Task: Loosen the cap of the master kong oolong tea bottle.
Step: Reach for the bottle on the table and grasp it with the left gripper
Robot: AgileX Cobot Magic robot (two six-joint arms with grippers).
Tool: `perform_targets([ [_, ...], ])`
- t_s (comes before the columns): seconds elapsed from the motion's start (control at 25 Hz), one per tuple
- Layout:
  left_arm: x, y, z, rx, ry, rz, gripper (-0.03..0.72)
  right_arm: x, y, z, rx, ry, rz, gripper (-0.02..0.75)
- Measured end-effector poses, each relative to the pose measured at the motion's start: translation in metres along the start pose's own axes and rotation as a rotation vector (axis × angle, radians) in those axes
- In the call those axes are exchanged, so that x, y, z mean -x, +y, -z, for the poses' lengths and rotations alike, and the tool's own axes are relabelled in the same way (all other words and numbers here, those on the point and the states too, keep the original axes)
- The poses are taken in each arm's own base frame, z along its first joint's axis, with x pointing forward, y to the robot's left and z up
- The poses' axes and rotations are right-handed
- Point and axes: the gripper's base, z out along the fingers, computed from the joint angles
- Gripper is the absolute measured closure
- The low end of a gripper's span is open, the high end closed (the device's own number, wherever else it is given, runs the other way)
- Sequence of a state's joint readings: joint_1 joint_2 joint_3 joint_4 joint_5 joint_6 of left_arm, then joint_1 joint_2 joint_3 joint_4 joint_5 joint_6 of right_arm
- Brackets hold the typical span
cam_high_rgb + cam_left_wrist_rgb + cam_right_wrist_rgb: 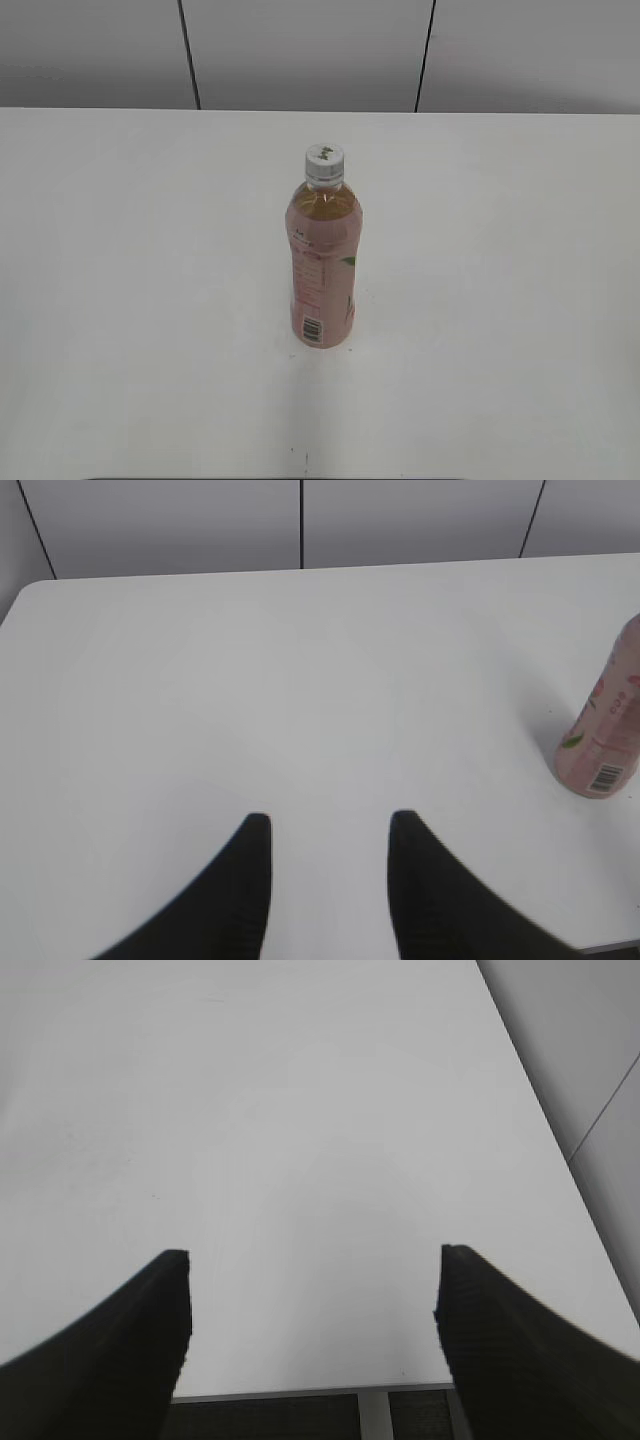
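The master kong oolong tea bottle [322, 270] stands upright in the middle of the white table, slim, with amber tea and a pale pink label. Its white cap [324, 160] sits on the neck. The bottle's lower part also shows at the right edge of the left wrist view [604, 730]. My left gripper [328, 822] is open and empty, well to the left of the bottle. My right gripper [312, 1258] is open wide and empty over the table's front edge; the bottle is out of its view. Neither gripper shows in the exterior view.
The white table [130, 300] runs back to a grey panelled wall [300, 50]. In the right wrist view the table's near edge [300, 1392] and right edge are close.
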State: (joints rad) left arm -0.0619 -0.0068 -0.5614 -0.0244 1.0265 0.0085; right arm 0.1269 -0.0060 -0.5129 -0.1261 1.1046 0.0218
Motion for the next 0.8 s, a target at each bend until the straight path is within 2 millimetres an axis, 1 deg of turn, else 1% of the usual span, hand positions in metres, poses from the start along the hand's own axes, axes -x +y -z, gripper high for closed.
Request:
perform_targets([
  [0.48, 0.0000, -0.0003, 0.0000, -0.004, 0.000, 0.002, 0.447, 0.0000, 0.0000, 0.0000, 0.000, 0.000, 0.000, 0.160],
  [0.72, 0.0007, -0.0056, 0.0002, -0.062, -0.006, 0.038, 0.447, 0.0000, 0.0000, 0.0000, 0.000, 0.000, 0.000, 0.160],
  [0.8, 0.0026, -0.0059, -0.0033, -0.065, 0.012, 0.042, 0.447, 0.0000, 0.0000, 0.0000, 0.000, 0.000, 0.000, 0.160],
])
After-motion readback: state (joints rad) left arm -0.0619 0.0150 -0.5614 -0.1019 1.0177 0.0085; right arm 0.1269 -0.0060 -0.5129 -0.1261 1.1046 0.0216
